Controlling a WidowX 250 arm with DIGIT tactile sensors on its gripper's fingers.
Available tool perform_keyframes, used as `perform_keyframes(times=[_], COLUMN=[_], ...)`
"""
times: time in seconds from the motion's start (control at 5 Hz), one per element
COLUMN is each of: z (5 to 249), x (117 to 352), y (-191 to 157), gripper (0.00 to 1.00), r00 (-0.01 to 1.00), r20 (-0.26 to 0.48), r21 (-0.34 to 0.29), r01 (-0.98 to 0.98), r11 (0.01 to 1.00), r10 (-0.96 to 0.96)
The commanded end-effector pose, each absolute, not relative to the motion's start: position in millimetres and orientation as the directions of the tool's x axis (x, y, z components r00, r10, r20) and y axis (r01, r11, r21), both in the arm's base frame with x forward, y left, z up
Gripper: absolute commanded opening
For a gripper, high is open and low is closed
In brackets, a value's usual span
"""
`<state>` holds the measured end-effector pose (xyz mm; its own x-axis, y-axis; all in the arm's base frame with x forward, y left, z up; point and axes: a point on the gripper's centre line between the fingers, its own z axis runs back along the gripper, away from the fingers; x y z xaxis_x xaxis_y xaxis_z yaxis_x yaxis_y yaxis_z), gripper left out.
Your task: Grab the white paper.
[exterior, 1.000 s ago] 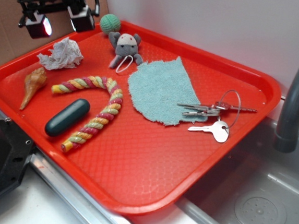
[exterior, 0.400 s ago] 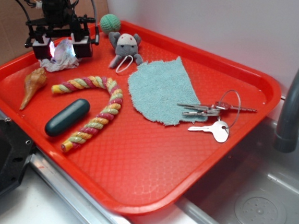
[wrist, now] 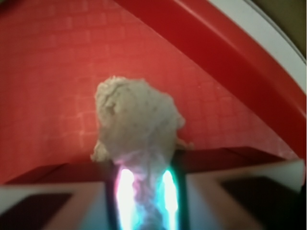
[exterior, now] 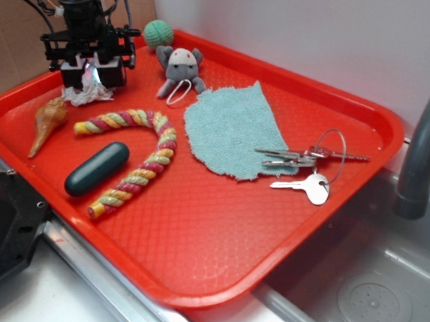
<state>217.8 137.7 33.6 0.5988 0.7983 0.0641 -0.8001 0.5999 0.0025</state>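
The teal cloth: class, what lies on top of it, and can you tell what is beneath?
A bunch of keys rests on the right edge of the teal cloth. The cloth lies on the red tray; anything under it is hidden.

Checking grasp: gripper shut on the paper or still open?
Shut on the white paper: the gripper fingers pinch its lower end, wad bulging out ahead.

— Can we see all of the white paper (exterior: 85,94)?
— No. The gripper (exterior: 89,75) covers part of it.
— And up close?
— The white paper (wrist: 136,125) looks fuzzy, and its bottom runs off the edge.
— The faucet (exterior: 427,142)?
— We see it cut off at the right side.
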Motion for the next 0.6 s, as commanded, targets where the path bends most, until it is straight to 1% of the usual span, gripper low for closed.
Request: perform_keyframes(times=[0.0,0.2,0.4], z=[112,156,179], x=[200,193,185], y=[90,48,4], gripper=[0.00,0.00,0.00], r00=[0.740,0.855,0.947], r20=[0.111,0.047,0.072], r21=[-0.046,-0.029,0.007], r01=[-0.663,-0.516,-0.316], r11=[0.748,0.856,0.949], r10=[0.663,0.517,0.314])
